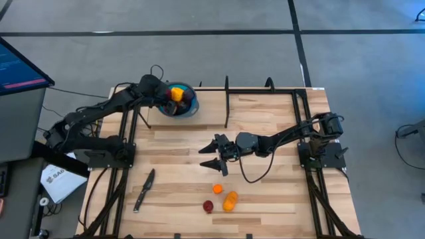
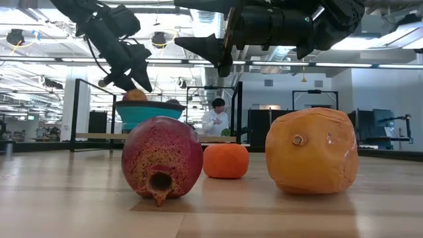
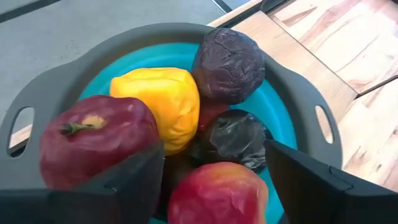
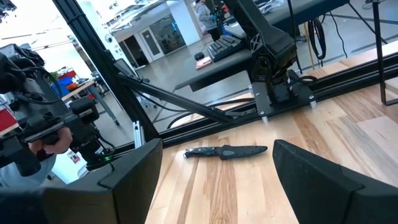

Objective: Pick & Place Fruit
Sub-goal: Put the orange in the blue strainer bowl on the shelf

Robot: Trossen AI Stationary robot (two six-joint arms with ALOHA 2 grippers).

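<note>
Wooden table [image 1: 265, 133] under both arms; we see the left gripper [image 1: 167, 99] open over the blue bowl [image 1: 189, 111], nothing held, with yellow, red and purple fruit [image 3: 158, 102] piled inside. Right gripper [image 1: 214, 155] hangs open mid-table, near three loose fruits [image 1: 224, 198]; knife [image 1: 144, 189] well apart.

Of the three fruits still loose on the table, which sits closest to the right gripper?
The small round orange one. It lies nearest the right gripper; the bigger orange fruit and the dark red one sit farther toward the table's front edge.
</note>
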